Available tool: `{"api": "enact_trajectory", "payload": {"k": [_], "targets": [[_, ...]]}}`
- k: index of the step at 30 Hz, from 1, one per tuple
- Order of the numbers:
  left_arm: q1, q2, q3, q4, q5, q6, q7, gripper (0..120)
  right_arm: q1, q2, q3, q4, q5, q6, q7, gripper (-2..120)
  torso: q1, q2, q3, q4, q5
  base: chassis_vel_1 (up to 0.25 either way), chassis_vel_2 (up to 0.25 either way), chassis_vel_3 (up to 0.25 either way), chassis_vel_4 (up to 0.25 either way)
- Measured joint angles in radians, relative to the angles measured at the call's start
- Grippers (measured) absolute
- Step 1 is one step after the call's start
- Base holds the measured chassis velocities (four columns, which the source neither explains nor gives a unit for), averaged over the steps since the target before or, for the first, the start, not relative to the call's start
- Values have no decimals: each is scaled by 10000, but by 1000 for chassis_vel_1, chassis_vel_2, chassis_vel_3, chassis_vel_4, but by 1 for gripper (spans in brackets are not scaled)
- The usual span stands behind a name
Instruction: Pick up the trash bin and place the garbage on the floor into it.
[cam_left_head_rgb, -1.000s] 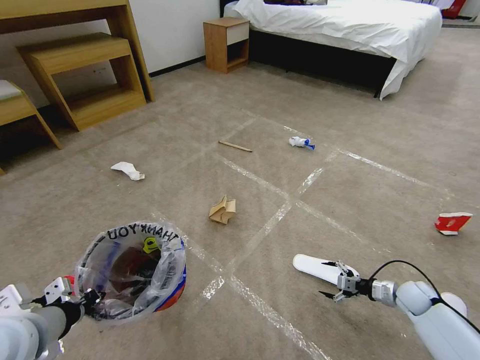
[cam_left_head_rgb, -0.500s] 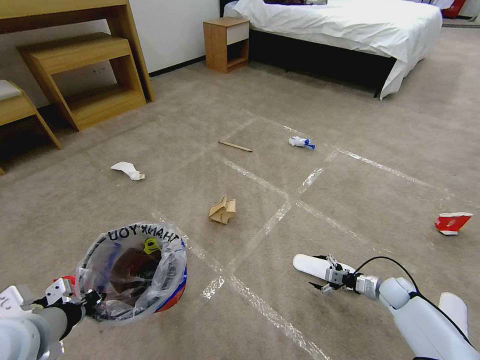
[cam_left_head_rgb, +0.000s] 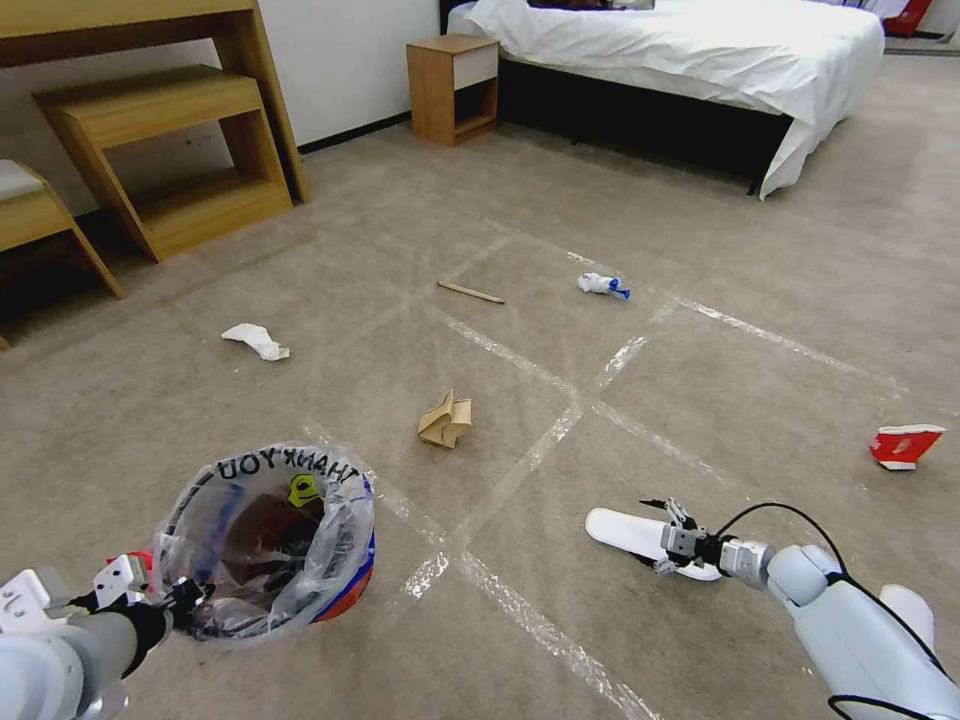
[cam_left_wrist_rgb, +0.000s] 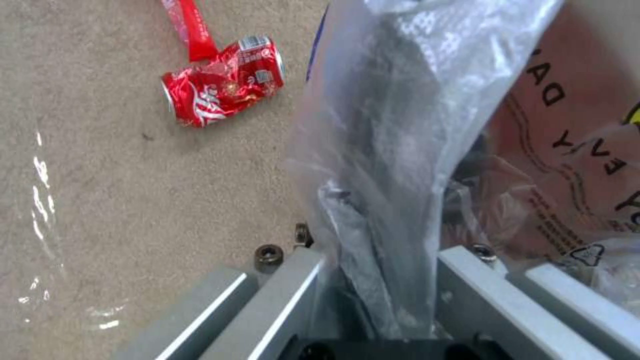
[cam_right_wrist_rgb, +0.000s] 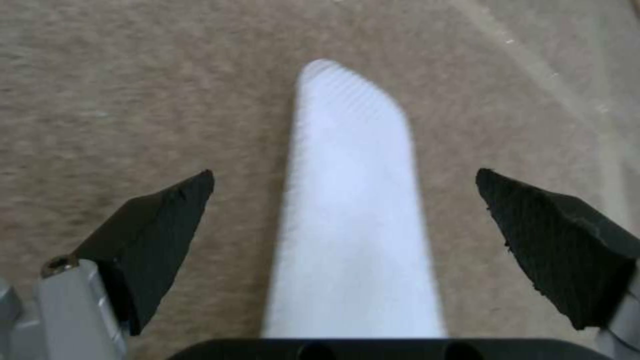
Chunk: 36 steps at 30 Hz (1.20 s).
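Observation:
The trash bin (cam_left_head_rgb: 265, 545), red and blue with a clear "THANK YOU" bag, hangs at lower left. My left gripper (cam_left_head_rgb: 180, 600) is shut on its rim, and the bag (cam_left_wrist_rgb: 400, 150) is pinched in that gripper (cam_left_wrist_rgb: 380, 280). My right gripper (cam_left_head_rgb: 655, 535) is low over a flat white oblong piece (cam_left_head_rgb: 625, 530) on the floor (cam_left_head_rgb: 700, 380). Its open fingers (cam_right_wrist_rgb: 343, 172) straddle the piece (cam_right_wrist_rgb: 353, 225) without touching it. Other garbage: a cardboard scrap (cam_left_head_rgb: 445, 420), crumpled paper (cam_left_head_rgb: 256, 341), a wooden stick (cam_left_head_rgb: 470, 292), a white-blue wad (cam_left_head_rgb: 603, 285), a red wrapper (cam_left_head_rgb: 905, 445) and a crushed red can (cam_left_wrist_rgb: 223, 82).
A bed (cam_left_head_rgb: 700, 60) with white sheets and a wooden nightstand (cam_left_head_rgb: 452, 88) stand at the back. Stepped wooden shelves (cam_left_head_rgb: 170, 150) line the left wall. A second white oblong piece (cam_left_head_rgb: 905, 610) lies beside my right arm. Tape lines (cam_left_head_rgb: 520, 470) cross the carpet.
My right gripper has dropped and reached forward, and its fingers now sit either side of the white oblong piece. The bin and my left arm have stayed put.

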Motion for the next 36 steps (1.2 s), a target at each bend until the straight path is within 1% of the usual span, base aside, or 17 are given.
{"api": "enact_trajectory", "payload": {"k": [5,22,25,28,36], "targets": [[-11,-10,51,36,68,-1,53,0,-175,81,-16,-161,355,29,-198,100,0,0,0,0,-1,0,0,0,0],[-48,-25,164,121,229,0,140,0,-225,171,315,-512,252,51,-224,100,0,0,0,0,0,0,0,0,0],[-49,0,163,128,232,4,141,0,-149,147,377,-645,370,62,-369,100,0,0,-1,0,0,0,0,0,0],[-46,37,164,136,232,20,142,0,176,103,491,-1094,469,140,-613,100,0,1,0,-1,-1,0,0,0,0],[-65,46,162,137,232,23,142,0,527,91,506,-1419,480,174,-664,100,0,0,0,0,0,0,0,0,0]]}}
